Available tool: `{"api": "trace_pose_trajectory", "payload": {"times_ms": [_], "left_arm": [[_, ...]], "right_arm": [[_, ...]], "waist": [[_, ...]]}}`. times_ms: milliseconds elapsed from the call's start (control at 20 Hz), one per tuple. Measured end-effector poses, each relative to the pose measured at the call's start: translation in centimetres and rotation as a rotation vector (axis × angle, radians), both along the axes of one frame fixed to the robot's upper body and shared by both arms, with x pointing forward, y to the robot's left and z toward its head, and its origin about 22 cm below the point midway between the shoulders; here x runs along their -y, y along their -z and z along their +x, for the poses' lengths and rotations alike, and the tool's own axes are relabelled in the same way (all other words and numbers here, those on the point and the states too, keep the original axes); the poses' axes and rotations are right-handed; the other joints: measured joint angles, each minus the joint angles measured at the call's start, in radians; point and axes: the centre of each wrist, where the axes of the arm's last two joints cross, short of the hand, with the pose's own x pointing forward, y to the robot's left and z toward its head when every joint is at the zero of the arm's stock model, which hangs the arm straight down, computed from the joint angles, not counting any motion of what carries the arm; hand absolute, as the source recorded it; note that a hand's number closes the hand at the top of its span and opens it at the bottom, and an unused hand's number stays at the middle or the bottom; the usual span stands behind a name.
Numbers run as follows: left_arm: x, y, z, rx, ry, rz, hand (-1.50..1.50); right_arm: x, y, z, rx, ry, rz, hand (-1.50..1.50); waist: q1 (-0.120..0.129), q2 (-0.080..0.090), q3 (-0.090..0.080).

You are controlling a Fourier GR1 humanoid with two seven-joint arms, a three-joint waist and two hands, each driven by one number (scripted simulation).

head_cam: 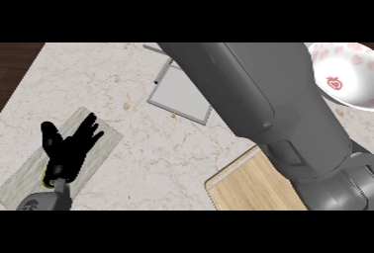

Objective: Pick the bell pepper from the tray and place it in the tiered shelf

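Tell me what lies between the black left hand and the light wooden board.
In the head view, only bare speckled marble counter separates the black left hand from the light wooden board.

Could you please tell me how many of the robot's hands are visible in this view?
1: the left hand, open, at lower left. The right forearm crosses the view; its hand is not seen.

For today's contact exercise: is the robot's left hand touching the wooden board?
Apart. The head view shows the left hand over a grey mat, with bare counter between it and the wooden board.

Left robot hand (67,148) open over grey tray (99,148); right forearm (270,113) crosses the counter (168,153)
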Motion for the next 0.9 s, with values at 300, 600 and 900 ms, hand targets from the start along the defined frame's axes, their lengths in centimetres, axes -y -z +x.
{"api": "trace_pose_trajectory", "payload": {"times_ms": [300,600,900], "left_arm": [[0.0,-0.3,-0.1,-0.005,0.003,0.001,0.00],[0.1,-0.3,0.0,-0.011,-0.005,0.000,0.00],[0.0,-0.1,0.0,-0.004,-0.003,0.004,0.00]], "right_arm": [[1.0,1.1,2.2,-0.036,0.036,-0.017,1.50],[2.0,3.2,4.0,-0.046,0.066,-0.024,1.50],[3.2,4.3,5.1,-0.027,0.069,-0.010,1.50]], "waist": [[0.002,0.003,-0.001],[0.001,0.005,-0.001],[0.001,0.005,0.002]]}}
